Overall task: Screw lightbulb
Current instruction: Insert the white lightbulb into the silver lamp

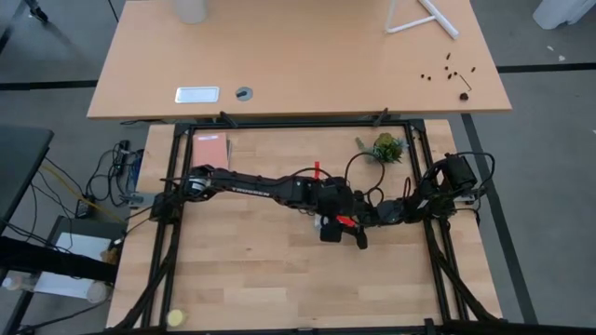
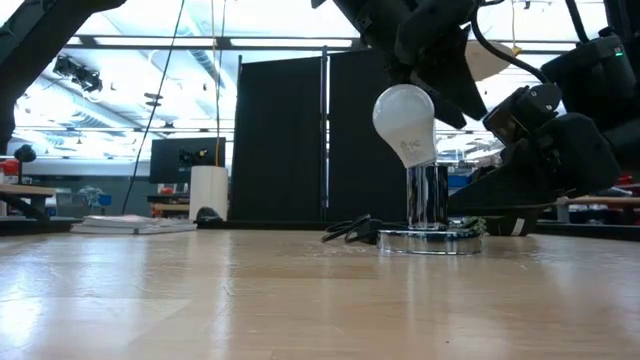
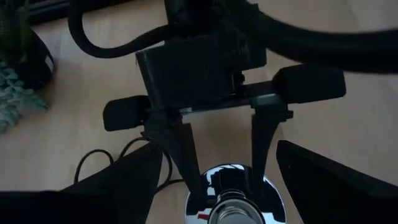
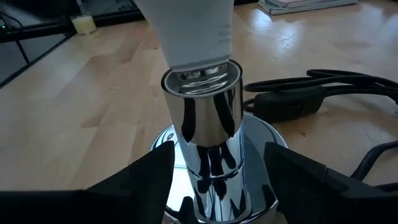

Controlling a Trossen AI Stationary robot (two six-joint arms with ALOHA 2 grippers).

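Chrome socket post (image 4: pixel 204 143) between right gripper (image 4: pixel 214 186) fingers, clamped | lightbulb (image 2: pixel 405 124) seated in socket top, left gripper (image 2: pixel 425 50) open near it | risk: tilted bulb cross-threads; base may slip on surface (image 2: pixel 200 290).

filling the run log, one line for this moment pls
lightbulb: base in chrome socket | left gripper: open, near bulb | right gripper: astride socket
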